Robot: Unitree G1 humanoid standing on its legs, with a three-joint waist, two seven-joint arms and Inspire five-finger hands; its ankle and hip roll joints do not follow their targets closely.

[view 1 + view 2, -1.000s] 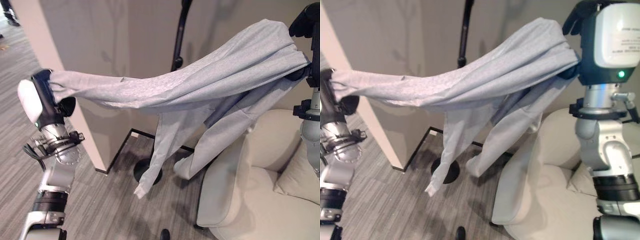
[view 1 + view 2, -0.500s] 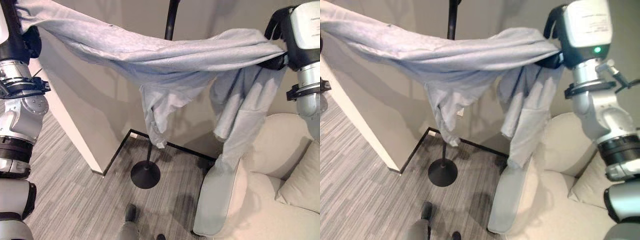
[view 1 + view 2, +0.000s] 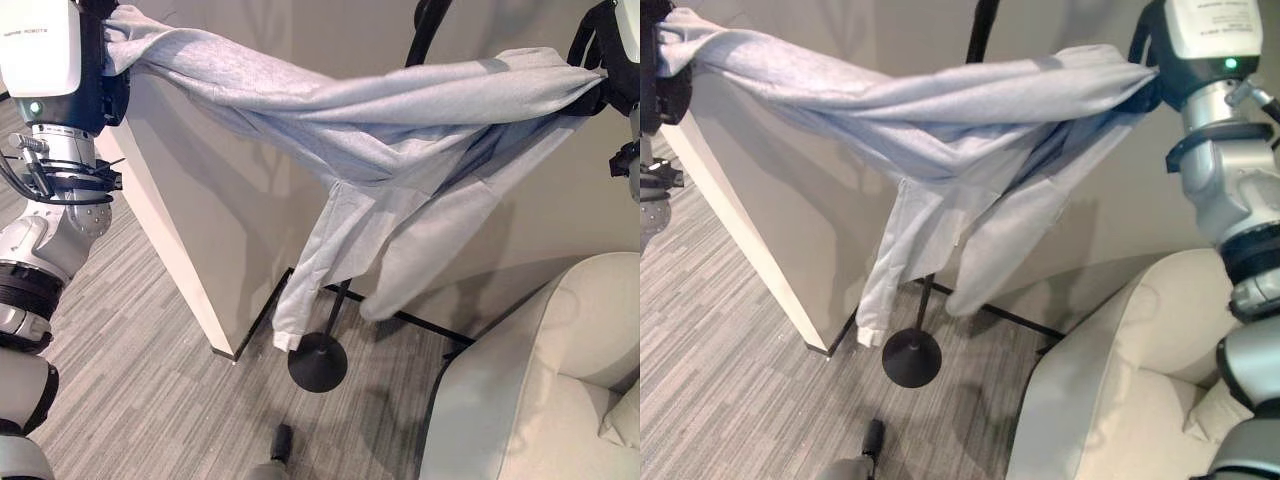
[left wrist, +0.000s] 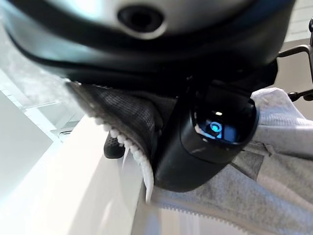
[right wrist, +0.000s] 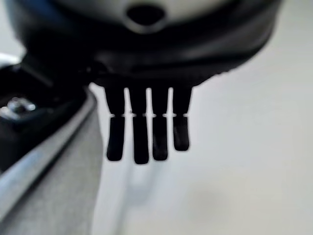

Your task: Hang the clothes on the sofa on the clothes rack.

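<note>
The grey garment (image 3: pixel 400 140) was stretched in the air between the two raised hands, in front of the black pole of the clothes rack (image 3: pixel 335 310); its two sleeves hung down beside the pole, and one cuff ended just above the round base of the rack. The left hand (image 3: pixel 95 40) held one end of the garment, to the left of the rack and high up; in the left wrist view the cloth (image 4: pixel 274 161) lay against the hand (image 4: pixel 210 142) and the dark bulk of the hand pinched it. The right hand (image 3: pixel 1145 60) held the other end, to the right of the rack; the thumb side pressed the cloth (image 5: pixel 49 186), while the fingers (image 5: pixel 142 132) stood straight and close together, apart from the cloth, before a pale wall.

Compared with half a second earlier, the whole view had shifted, so the camera had moved; the garment hung in a wider arc, the sleeves now dropped nearer to the pole, and the left end was drawn more to the side of the white wall panel (image 3: pixel 180 250). The beige sofa (image 3: pixel 540 390) stood to the right of the rack base, on the grey striped floor (image 3: pixel 130 390).

A small line of print was on the white cover of the left wrist, but it was too small to read.
</note>
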